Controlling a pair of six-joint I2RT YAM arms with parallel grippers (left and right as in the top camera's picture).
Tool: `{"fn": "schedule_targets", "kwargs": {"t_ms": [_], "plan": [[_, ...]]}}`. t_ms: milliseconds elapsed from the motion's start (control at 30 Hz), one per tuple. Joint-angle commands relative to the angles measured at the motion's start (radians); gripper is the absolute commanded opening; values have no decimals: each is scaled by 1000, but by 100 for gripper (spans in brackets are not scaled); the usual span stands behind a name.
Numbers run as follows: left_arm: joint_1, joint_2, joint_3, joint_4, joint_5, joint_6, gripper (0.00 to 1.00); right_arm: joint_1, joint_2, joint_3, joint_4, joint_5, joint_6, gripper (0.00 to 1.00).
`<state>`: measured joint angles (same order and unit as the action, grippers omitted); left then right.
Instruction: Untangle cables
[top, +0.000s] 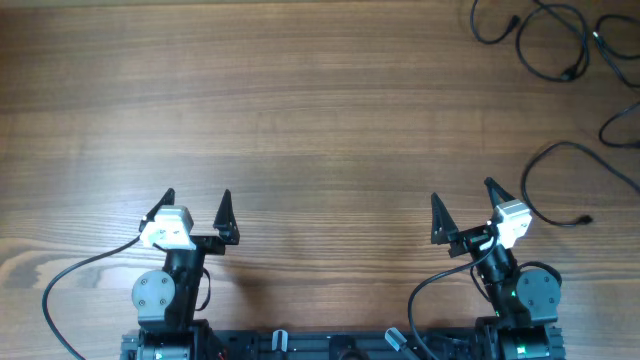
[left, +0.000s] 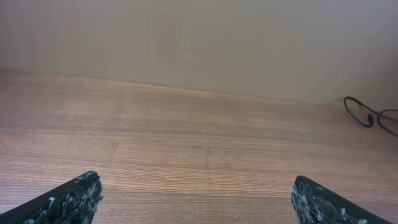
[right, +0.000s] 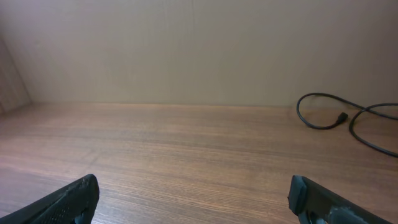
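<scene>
Both claws wide open, nothing held: left gripper (top: 197, 195) and right gripper (top: 462, 190) at the table's (top: 320, 120) near edge. The cables (top: 566, 74) lie loose in the far-right corner, one strand (top: 560, 146) along the right edge, just beside the right gripper.

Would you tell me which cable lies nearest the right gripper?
The lone looped cable, ending just right of the right gripper; the other cables lie in the far right corner.
</scene>
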<state>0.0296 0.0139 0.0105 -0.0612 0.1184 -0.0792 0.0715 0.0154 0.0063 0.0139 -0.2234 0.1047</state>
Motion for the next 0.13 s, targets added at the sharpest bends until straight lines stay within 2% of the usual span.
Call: {"fn": "schedule_targets", "kwargs": {"t_ms": [0,100], "plan": [[5,-7,-5,-4,11,19,100,6,-11,0,2,7,7,100],[5,-7,-5,-4,11,19,100,6,-11,0,2,7,7,100]]}}
